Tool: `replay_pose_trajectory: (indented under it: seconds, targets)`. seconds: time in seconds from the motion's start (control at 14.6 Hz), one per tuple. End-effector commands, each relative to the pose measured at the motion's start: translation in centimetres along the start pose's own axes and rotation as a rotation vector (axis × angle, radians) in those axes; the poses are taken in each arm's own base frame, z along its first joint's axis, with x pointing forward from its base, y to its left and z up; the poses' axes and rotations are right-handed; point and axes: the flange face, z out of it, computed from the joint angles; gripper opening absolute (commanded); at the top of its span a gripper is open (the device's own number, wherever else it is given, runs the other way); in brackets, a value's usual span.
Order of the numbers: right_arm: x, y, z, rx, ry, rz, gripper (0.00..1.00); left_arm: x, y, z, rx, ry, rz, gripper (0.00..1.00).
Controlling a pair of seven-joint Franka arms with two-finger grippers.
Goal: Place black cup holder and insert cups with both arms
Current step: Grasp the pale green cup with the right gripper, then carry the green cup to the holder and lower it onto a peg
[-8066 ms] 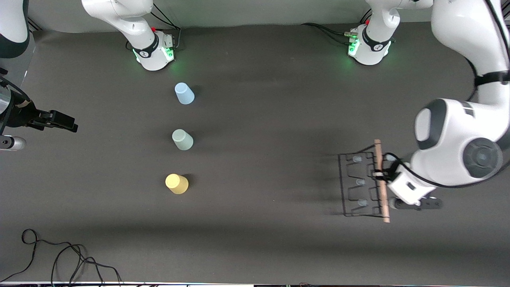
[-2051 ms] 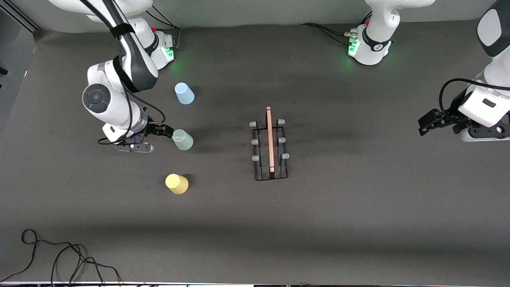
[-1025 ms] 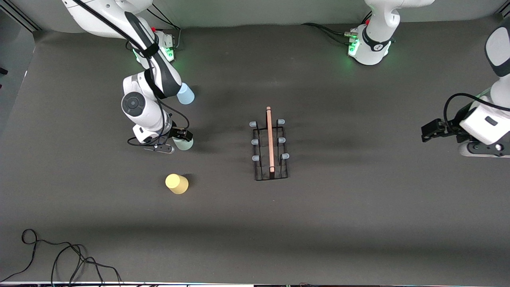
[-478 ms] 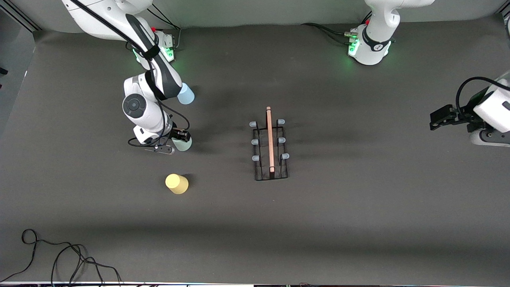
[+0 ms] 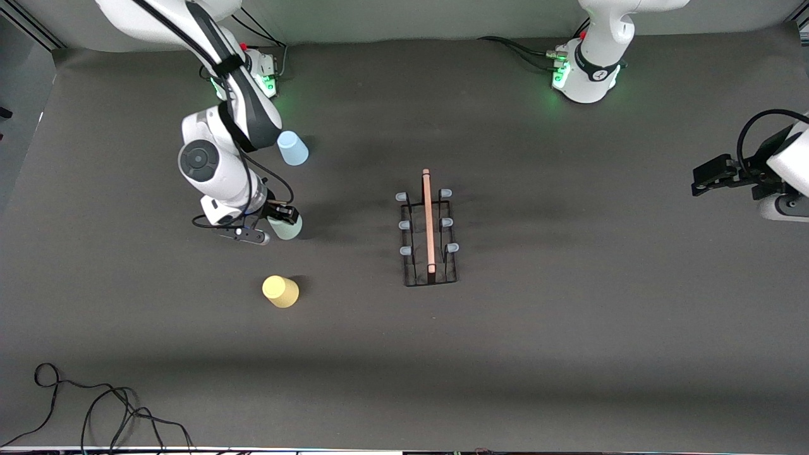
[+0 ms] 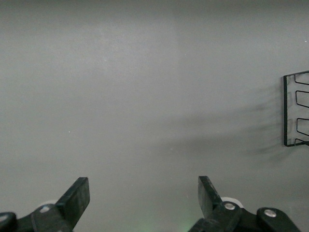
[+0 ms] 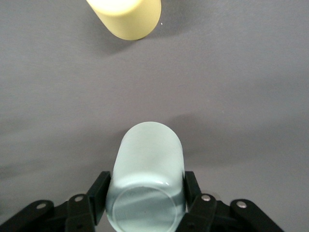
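Note:
The black cup holder [image 5: 411, 265] stands upright mid-table, its wooden handle [image 5: 428, 221] on top and all pegs bare. My right gripper [image 5: 282, 216] is shut on the pale green cup [image 5: 287, 227]. In the right wrist view the pale green cup [image 7: 147, 159] sits between the fingers [image 7: 99, 191] of the right gripper [image 7: 146, 189]. The light blue cup [image 5: 292, 148] stands upside down near the right arm's base. The yellow cup [image 5: 280, 291] is nearer the front camera and also shows in the right wrist view [image 7: 126, 17]. My left gripper [image 5: 700, 179] is open and empty at the left arm's end of the table, also seen in its wrist view [image 6: 142, 195].
One end of the holder's wire frame [image 6: 295, 108] shows in the left wrist view. Loose black cables [image 5: 95, 411] lie at the table's front corner at the right arm's end. The two green-lit bases [image 5: 578, 72] stand along the table's edge farthest from the front camera.
My right gripper has moved in around the pale green cup and shut on it, shifting it slightly. My left arm has drawn farther toward its end of the table.

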Motion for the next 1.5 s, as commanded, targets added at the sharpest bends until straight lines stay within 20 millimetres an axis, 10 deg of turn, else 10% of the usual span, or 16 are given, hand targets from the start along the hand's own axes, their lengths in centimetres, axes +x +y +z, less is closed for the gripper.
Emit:
replay_pose_trajectory:
  seconds: [0.0,0.27,0.68,1.44]
  targets:
    - [-0.1,-2.9,-5.9,0.000,-0.033,0.043,0.00,-0.3,-0.2,-1.0,0.010,-0.003,0.021,1.00]
    - [-1.6,-7.5,-10.9,0.108,-0.070,0.114,0.00,-0.7,-0.3,-1.3,0.005,-0.007,0.017,1.00]
    - [-5.3,-15.4,-13.0,0.162,-0.071,0.219,0.00,-0.7,-0.3,-1.2,0.012,-0.009,0.018,1.00]
    - [-11.1,-25.4,-5.7,0.203,-0.019,0.312,0.00,-0.7,-0.4,-1.2,0.003,0.002,0.014,1.00]
